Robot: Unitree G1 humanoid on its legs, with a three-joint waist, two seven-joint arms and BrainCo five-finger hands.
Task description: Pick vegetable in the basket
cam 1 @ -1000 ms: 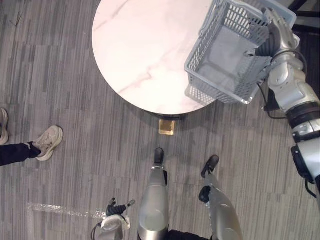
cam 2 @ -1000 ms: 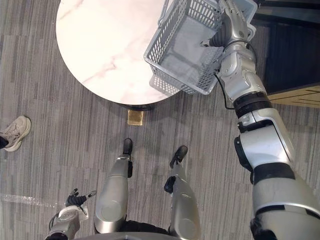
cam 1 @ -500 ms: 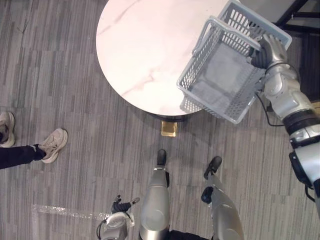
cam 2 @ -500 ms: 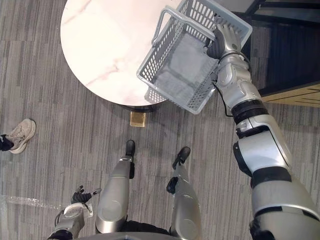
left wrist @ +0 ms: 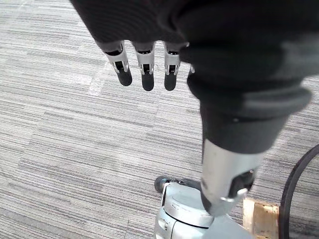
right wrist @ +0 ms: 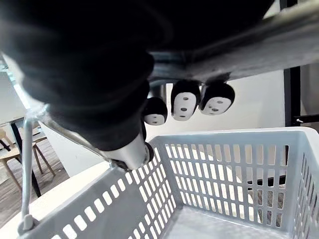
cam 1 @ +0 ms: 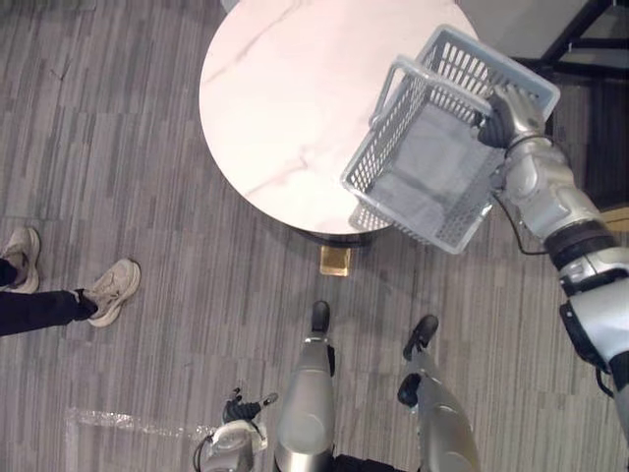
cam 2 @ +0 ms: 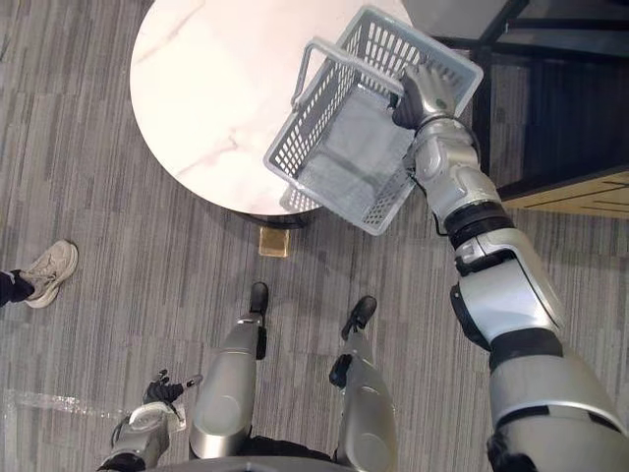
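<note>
Grey slotted plastic basket (cam 1: 432,167) is resting on and jutting out over the 4 o'clock edge of the round white marble-look table (cam 1: 285,108). Its floor is bare and I can't see any vegetable. The right hand (cam 1: 506,118) has its fingers curled round the basket's handle, and the right wrist view shows the dark tips hooked round the handle bar. The left hand (left wrist: 144,64) hangs low over the grey striped floor (cam 1: 147,177), fingers straight and slack, holding nothing.

Step in hand, as I read it, is grasping the basket by its handle. To do it well:
- keep it level, since it juts out over the table edge
- keep the base on the table until the grip is firm
- keep the curl closed round the handle

Versus 1 s ago, the camera has shifted a bit, so ignore the table drift. Real change: the basket has moved inboard toward the table's centre and turned, and the right hand, open before, has just closed on the handle. The left hand is unchanged.
</note>
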